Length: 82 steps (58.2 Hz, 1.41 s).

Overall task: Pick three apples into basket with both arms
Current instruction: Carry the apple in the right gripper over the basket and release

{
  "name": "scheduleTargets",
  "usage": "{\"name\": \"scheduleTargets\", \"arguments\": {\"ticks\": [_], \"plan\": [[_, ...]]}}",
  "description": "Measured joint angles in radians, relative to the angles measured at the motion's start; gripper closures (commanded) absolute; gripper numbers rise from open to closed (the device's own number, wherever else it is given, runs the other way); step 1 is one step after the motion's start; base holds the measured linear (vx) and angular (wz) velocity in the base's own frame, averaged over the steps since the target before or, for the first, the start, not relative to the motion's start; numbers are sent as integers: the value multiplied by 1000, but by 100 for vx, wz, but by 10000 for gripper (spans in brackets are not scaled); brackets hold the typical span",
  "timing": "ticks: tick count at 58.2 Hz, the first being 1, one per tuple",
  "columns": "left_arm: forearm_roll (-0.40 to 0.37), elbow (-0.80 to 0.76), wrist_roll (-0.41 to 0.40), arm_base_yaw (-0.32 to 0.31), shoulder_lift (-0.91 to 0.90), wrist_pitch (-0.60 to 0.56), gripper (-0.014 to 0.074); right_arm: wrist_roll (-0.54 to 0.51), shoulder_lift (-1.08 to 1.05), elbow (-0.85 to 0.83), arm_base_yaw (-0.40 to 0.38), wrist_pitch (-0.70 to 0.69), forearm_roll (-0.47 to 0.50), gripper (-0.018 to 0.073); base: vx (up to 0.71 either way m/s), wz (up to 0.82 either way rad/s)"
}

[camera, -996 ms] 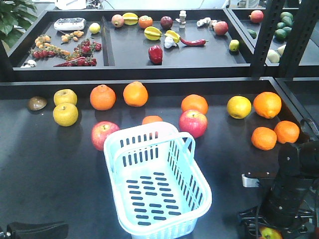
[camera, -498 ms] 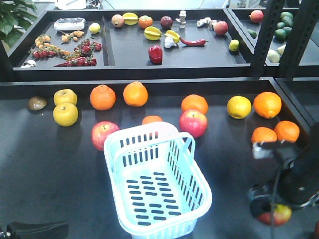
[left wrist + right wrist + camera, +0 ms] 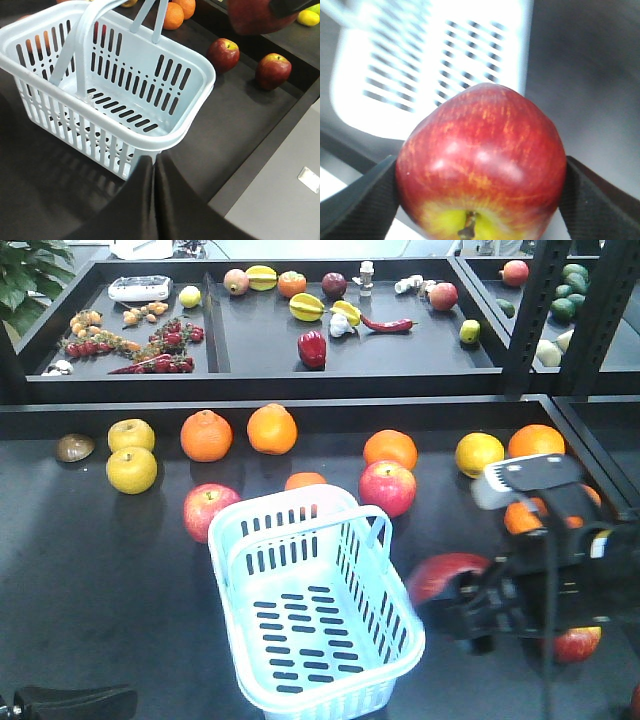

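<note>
Black matt table (image 3: 90,580) is spread across the front view, and a black tray (image 3: 215,340) of small produce is set along its far side. One pale blue slotted basket (image 3: 310,600) is stood near the middle of the table. One right arm (image 3: 570,570), black with a white boxy section (image 3: 520,480), is extended in from the right; a small label (image 3: 600,543) on it is too small to be read. The right gripper (image 3: 480,200) is closed about one held apple (image 3: 480,160), which is pinched on both flanks by the black pads (image 3: 360,200), with its stem end turned toward the wrist camera. That fruit is held clear of the table, just right of the basket's near right corner and outside its rim. The left gripper (image 3: 154,160) is seen low at the near left, its two fingers pressed together with nothing between them. Four further red apples are counted on the table in the front view: a left apple (image 3: 205,510) just left of the basket's far end, a middle apple (image 3: 387,487) just beyond its far right corner, a near-right apple (image 3: 578,643) partly hidden by the arm, and one cut off at the near right edge of the picture. Four large oranges (image 3: 272,428) are ranged in the far row, and one small orange (image 3: 305,480) is tucked just behind the basket. Three yellow fruits (image 3: 131,470) are counted, two at the far left and one at the right.
</note>
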Motion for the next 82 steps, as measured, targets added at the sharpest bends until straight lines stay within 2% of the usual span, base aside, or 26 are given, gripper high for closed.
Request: {"name": "scheduleTargets", "arguments": {"ticks": [9, 15, 21, 33, 38, 42, 52, 68, 74, 82], "plan": [[0, 0, 0, 0, 0, 0, 603, -1, 99, 1, 125, -144, 14, 510, 0, 0], [0, 0, 0, 0, 0, 0, 603, -1, 183, 1, 150, -223, 19, 452, 0, 0], [0, 0, 0, 0, 0, 0, 603, -2, 247, 1, 150, -281, 19, 344, 0, 0], [0, 0, 0, 0, 0, 1, 603, -20, 279, 1, 150, -319, 19, 38, 0, 0], [-3, 10, 0, 0, 0, -1, 603, -26, 279, 1, 150, -322, 19, -39, 0, 0], [-8, 29, 0, 0, 0, -5, 603, -37, 279, 1, 150, -323, 21, -62, 0, 0], [-44, 68, 0, 0, 0, -44, 603, -52, 279, 1, 150, -326, 22, -35, 0, 0], [-56, 80, 0, 0, 0, -68, 603, -53, 279, 1, 150, -318, 15, 79, 0, 0], [-56, 80, 0, 0, 0, -69, 603, -53, 279, 1, 150, -302, 13, 168, 0, 0], [-56, 80, 0, 0, 0, -79, 603, -53, 279, 1, 150, -278, 10, 356, 0, 0]]}}
